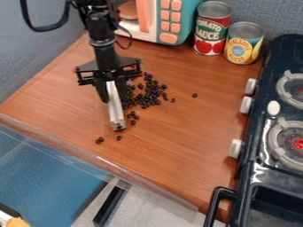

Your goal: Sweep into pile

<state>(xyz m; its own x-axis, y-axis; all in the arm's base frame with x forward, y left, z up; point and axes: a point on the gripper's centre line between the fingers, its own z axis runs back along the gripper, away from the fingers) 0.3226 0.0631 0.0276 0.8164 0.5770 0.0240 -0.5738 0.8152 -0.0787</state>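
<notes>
The black gripper (113, 95) hangs over the left middle of the wooden counter, shut on a pale silver bar-shaped tool (115, 108). The tool slants down toward the front, its narrow end close to the counter. Small dark beans (153, 92) lie in a loose cluster just right of the gripper, with part of the cluster hidden behind the gripper and tool. Several beans trail down beside the tool. A few more are apart from the cluster: one bean (195, 95) to the right, and others (100, 140) near the tool's lower end.
A toy microwave (160, 20), a tomato sauce can (211, 27) and a pineapple can (243, 43) stand along the back. A dark toy stove (269, 153) with white knobs borders the right side. The counter's front edge (106, 164) has a clear raised strip.
</notes>
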